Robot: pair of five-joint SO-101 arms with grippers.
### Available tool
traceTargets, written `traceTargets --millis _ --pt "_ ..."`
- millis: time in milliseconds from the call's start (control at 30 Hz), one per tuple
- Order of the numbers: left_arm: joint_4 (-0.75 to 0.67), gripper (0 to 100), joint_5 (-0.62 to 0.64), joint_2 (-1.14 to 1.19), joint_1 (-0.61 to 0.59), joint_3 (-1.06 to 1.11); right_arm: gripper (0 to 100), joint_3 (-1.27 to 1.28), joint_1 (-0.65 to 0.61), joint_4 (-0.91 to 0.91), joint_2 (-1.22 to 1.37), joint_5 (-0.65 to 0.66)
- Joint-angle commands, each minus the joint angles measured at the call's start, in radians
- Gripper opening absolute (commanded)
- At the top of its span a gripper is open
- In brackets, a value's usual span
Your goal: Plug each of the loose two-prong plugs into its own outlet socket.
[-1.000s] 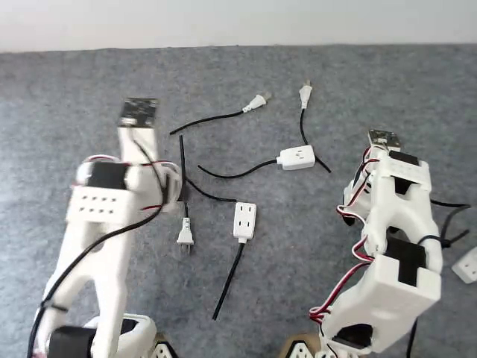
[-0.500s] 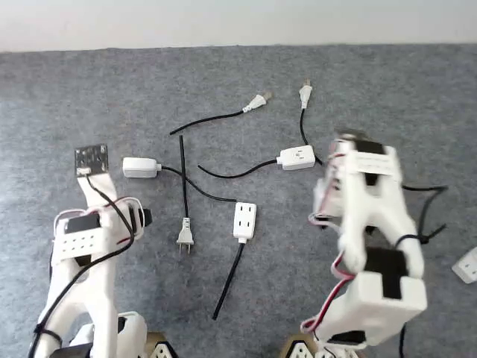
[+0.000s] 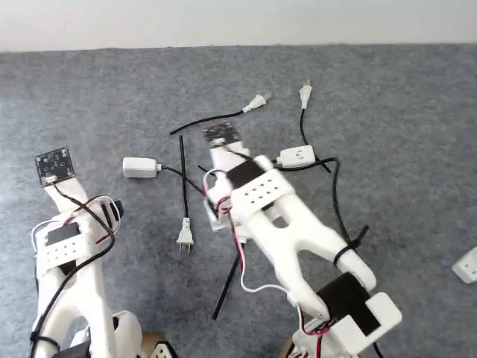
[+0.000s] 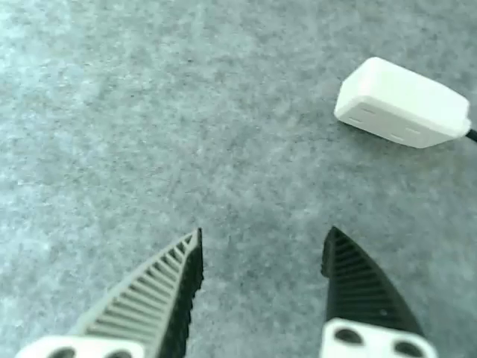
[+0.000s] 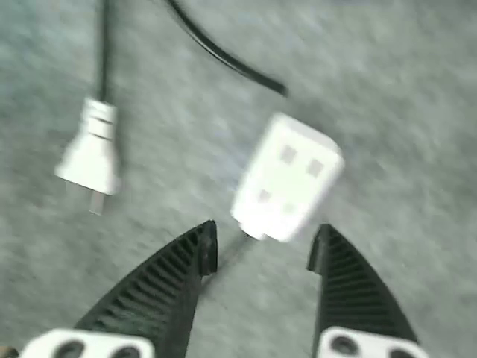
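**Both grippers open, every plug loose**

The right gripper (image 5: 264,231) hangs with its jaws spread wide and holds nothing. It is just above the centre socket block (image 5: 287,175) in the middle of the grey mat (image 3: 387,112). The near plug (image 5: 91,156), white on a black cord, lies just left of that block, apart from it, with its prongs pointing near.

The left gripper (image 4: 264,235) is likewise wide and empty over bare mat at the left. The left socket block (image 4: 402,104) lies close by, clear of the fingers. Two far plugs (image 3: 257,101) lie well beyond the arms, and a right socket block (image 3: 297,156) sits beside the right arm.

The plugs look light and hard-shelled, with thin prongs that could bend. The best hold is probably across the moulded body, never on the prongs or the cord. The cords look springy and may tug a plug off line. The socket blocks seem light enough to slide on the mat, so one likely needs bracing while a plug is pushed in.
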Motion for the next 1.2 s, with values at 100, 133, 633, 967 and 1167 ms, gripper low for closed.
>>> traceTargets --millis 100,133,633,967,1167 --pt "-0.023 25 0.003 -0.021 -0.057 -0.033 22.6 -0.054 -0.101 -0.090 -0.012 -0.120" --pt "-0.023 25 0.005 -0.021 -0.074 -0.041 22.7 -0.058 -0.101 -0.108 -0.012 -0.144" --pt "-0.026 25 0.080 -0.021 -0.137 -0.058 22.7 -0.172 -0.180 -0.358 0.271 -0.351" --pt "-0.028 25 0.078 -0.021 -0.133 -0.053 22.7 -0.377 -0.186 -0.240 0.409 -0.350" --pt "-0.028 25 0.077 -0.021 -0.133 -0.053 19.0 -0.376 -0.213 -0.240 0.418 -0.347"
